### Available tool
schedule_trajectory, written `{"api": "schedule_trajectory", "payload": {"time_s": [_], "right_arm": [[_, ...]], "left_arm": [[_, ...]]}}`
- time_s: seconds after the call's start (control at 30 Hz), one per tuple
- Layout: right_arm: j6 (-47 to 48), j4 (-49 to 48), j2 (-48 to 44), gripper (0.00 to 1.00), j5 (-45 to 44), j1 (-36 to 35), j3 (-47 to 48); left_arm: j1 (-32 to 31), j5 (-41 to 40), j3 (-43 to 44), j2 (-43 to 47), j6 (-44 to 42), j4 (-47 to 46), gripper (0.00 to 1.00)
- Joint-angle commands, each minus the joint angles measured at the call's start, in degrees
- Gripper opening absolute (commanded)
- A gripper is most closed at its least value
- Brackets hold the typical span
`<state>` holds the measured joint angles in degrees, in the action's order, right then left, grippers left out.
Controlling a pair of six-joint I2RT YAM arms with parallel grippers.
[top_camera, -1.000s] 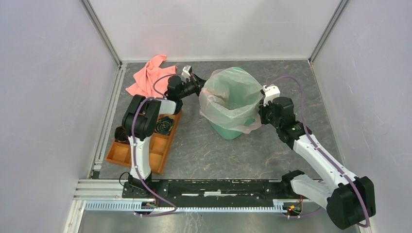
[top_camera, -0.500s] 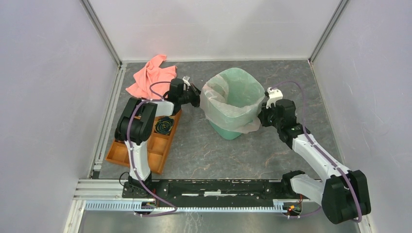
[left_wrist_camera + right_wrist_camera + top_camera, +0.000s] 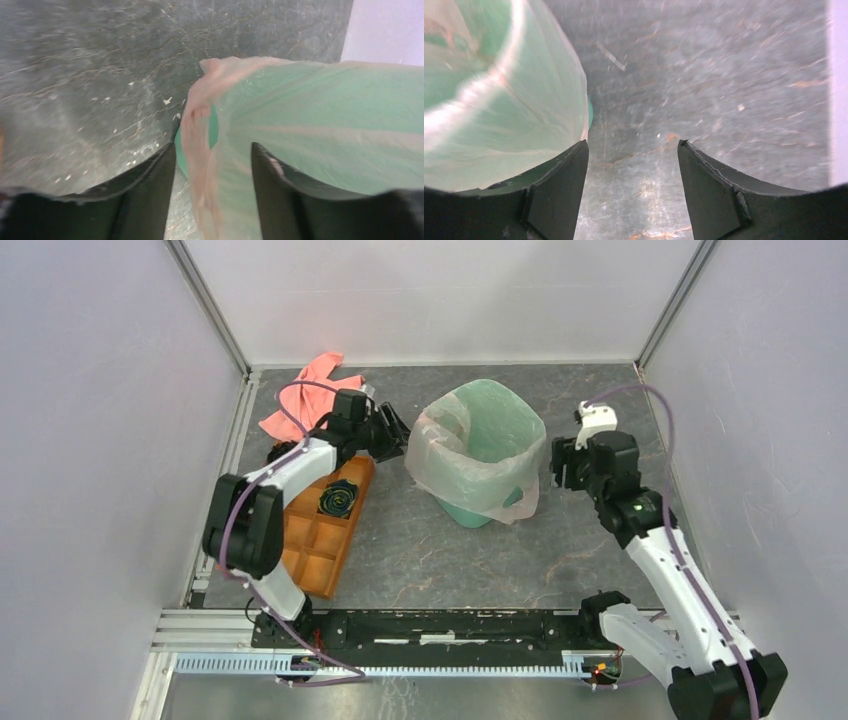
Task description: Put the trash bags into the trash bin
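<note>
The mint-green trash bin stands mid-table with the pale pink trash bag lining it and folded down over its rim. My left gripper is open just left of the rim. In the left wrist view the bag's pink edge hangs loose between the spread fingers, with bare green bin behind it. My right gripper is open to the right of the bin and apart from it. The right wrist view has only floor between its jaws, with the bag-covered bin wall at the left.
An orange compartmented tray lies left of the bin, with a dark green rosette piece in it. A salmon-pink cloth lies at the back left. White walls close in the back and both sides.
Both grippers have opened and let go of the bag's rim, then drawn outward from the bin. The bag has settled down over the rim.
</note>
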<state>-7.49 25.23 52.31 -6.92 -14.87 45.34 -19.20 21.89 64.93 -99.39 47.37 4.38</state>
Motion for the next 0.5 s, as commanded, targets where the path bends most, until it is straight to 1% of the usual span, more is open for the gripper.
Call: {"api": "schedule_trajectory", "payload": {"time_s": [0.0,0.07,0.13,0.17,0.23,0.27,0.3,0.37,0.43,0.47], "right_arm": [[3.1,7.9,-2.5,0.74,-6.5,0.2,12.6],[5.0,7.8,-1.9,0.76,-2.3,0.2,17.7],[6.5,5.6,0.1,0.78,5.6,0.0,21.6],[6.9,5.2,2.4,0.79,11.2,-0.2,24.1],[7.1,5.2,8.0,0.78,18.3,-2.7,29.1],[7.0,5.3,10.6,0.78,20.6,-4.5,31.4],[7.1,5.6,13.4,0.77,22.1,-7.3,34.0],[9.6,7.3,18.9,0.77,21.6,-12.8,38.8],[11.2,11.6,25.7,0.74,21.3,-15.7,44.3],[11.6,14.1,28.4,0.73,20.6,-16.8,46.1]], "left_arm": [[1.3,-9.5,-1.3,11.0,-10.0,11.7,0.69],[1.4,-13.6,-3.1,15.5,-12.4,14.0,0.79],[1.4,-18.3,-4.5,19.3,-14.5,17.1,0.86],[1.4,-19.9,-4.8,21.0,-15.2,18.9,0.88],[1.4,-21.4,-5.7,24.6,-16.1,21.6,0.89],[1.4,-20.8,-6.5,26.8,-16.3,22.2,0.89],[1.4,-19.1,-7.6,29.1,-16.5,22.5,0.89],[1.4,-13.2,-10.2,33.6,-16.5,22.6,0.9],[1.3,-5.4,-12.9,38.5,-14.7,21.1,0.92],[1.2,-1.3,-14.5,40.7,-12.3,19.4,0.92]]}}
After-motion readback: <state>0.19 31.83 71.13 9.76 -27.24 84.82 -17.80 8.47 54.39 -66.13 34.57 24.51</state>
